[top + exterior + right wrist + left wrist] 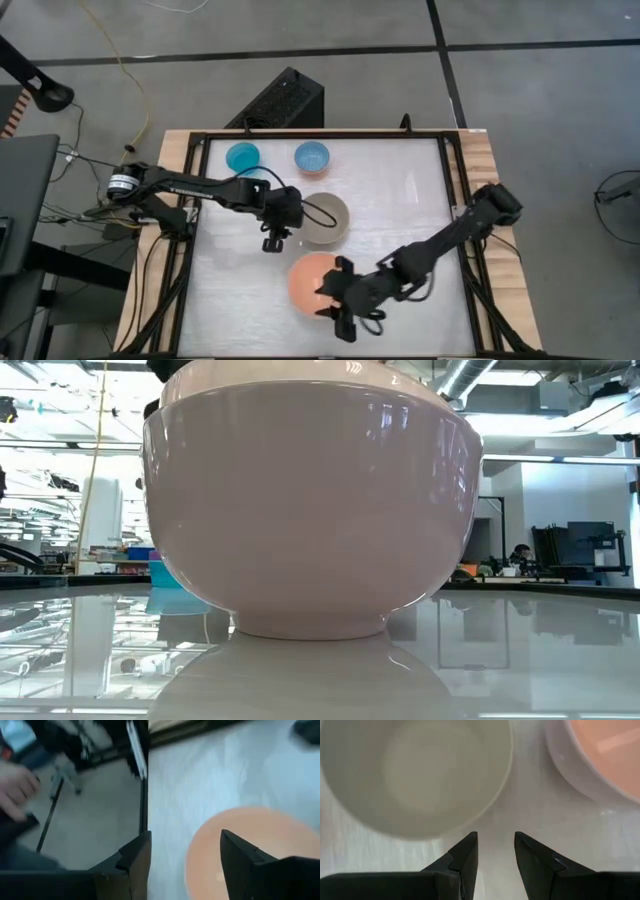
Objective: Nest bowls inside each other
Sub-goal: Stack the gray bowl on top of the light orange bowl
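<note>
A salmon-pink bowl [312, 281] sits nested in the cream-white bowl [310, 510] near the table's front middle; the white rim [559, 760] shows around it. The beige-grey bowl [326, 218] stands upright on its base at the table's centre. Two small blue bowls, cyan [243, 156] and lighter blue [312, 156], stand at the far edge. My left gripper [496, 837] is open just left of the beige-grey bowl, pointing down, with nothing between its fingers. My right gripper [185, 837] hangs open above the salmon bowl's near right side, holding nothing.
A black frame [452, 180] borders the white table top. A black box [280, 100] lies beyond the far edge. Cables run over the floor at the left. A person's hand [15, 787] shows beyond the table edge in the right wrist view.
</note>
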Robot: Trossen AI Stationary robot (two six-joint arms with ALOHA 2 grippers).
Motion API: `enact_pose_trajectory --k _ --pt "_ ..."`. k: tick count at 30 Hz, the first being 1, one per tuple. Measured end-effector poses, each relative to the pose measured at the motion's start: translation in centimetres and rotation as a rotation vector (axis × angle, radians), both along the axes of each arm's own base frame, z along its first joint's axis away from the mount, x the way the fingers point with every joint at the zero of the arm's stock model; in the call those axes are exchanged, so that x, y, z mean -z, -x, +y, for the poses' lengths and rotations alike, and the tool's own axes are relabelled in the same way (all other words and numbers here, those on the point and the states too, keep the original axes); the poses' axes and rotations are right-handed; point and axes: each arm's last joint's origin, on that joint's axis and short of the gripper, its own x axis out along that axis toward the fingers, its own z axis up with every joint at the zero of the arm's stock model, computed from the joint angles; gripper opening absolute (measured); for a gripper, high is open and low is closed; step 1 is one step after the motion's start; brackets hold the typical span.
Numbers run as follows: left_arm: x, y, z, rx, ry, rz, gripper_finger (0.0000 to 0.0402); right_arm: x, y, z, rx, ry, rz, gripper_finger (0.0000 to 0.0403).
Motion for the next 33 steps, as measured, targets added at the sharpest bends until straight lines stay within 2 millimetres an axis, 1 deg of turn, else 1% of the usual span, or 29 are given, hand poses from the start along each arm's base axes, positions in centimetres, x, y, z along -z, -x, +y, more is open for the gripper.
enact_pose_trajectory --k 4,8,14,16,18,19,20,22,25,28,30,33 --pt "0.7 -0.9 0.0 0.024 -0.032 -0.026 0.0116 -3.0 2.7 0.1 0.071 -0.013 -0.090 0.0188" --pt "1.8 -1.6 0.1 0.051 -0.048 -0.021 0.0116 -5.9 5.6 0.1 0.141 -0.031 -0.186 0.0182" --pt "5.0 -2.7 0.1 0.075 -0.048 0.072 0.0114 -8.7 9.7 0.1 0.256 -0.018 -0.300 0.0180" --pt "5.9 -2.9 0.0 0.062 -0.035 0.098 0.0100 -9.4 10.8 0.1 0.293 -0.009 -0.329 0.0180" --pt "6.2 -3.0 0.2 0.036 -0.004 0.105 0.0066 -9.7 11.8 0.1 0.320 0.009 -0.345 0.0180" --pt "5.9 -3.2 0.3 0.030 0.012 0.082 0.0039 -9.8 12.2 0.2 0.331 0.024 -0.349 0.0180" --pt "5.6 -3.4 0.4 0.024 0.035 0.047 0.0022 -9.8 12.6 0.2 0.342 0.036 -0.353 0.0180" --pt "4.8 -3.6 0.7 -0.006 0.064 -0.007 0.0009 -9.9 13.2 0.2 0.363 0.062 -0.358 0.0180" --pt "2.8 -3.2 1.4 -0.048 0.146 -0.093 0.0004 -9.8 13.8 0.0 0.404 0.088 -0.355 0.0180" --pt "0.1 -2.8 1.8 -0.058 0.245 -0.207 0.0000 -9.2 14.2 -0.3 0.428 0.113 -0.326 0.0180" --pt "-1.4 -2.0 1.6 -0.053 0.307 -0.239 0.0000 -8.8 14.3 -0.6 0.448 0.126 -0.301 0.0180" --pt "-4.0 -1.0 0.4 -0.006 0.397 -0.316 0.0000 -8.0 14.5 -1.4 0.501 0.159 -0.269 0.0180"
